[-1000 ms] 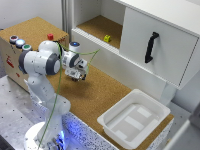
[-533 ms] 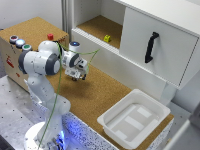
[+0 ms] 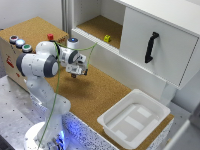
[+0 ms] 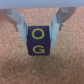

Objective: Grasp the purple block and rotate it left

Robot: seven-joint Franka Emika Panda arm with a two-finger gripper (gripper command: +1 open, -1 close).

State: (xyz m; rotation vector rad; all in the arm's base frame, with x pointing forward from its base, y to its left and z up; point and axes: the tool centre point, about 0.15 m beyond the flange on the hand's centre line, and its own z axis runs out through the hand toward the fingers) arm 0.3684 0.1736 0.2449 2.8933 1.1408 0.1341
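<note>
In the wrist view the purple block (image 4: 39,40) with yellow letters is held above the cork surface. It sits squarely between my two fingers (image 4: 21,27), which press against its two sides. In the exterior view my gripper (image 3: 76,73) is low over the cork board, in front of the open shelf, and its fingers hide most of the block there. The gripper is shut on the block.
A white tray (image 3: 132,117) lies on the cork at the exterior view's right. A small yellow block (image 3: 107,38) sits in the open shelf. A cabinet door with a black handle (image 3: 151,47) is beyond. A box with coloured buttons (image 3: 17,42) stands at the left.
</note>
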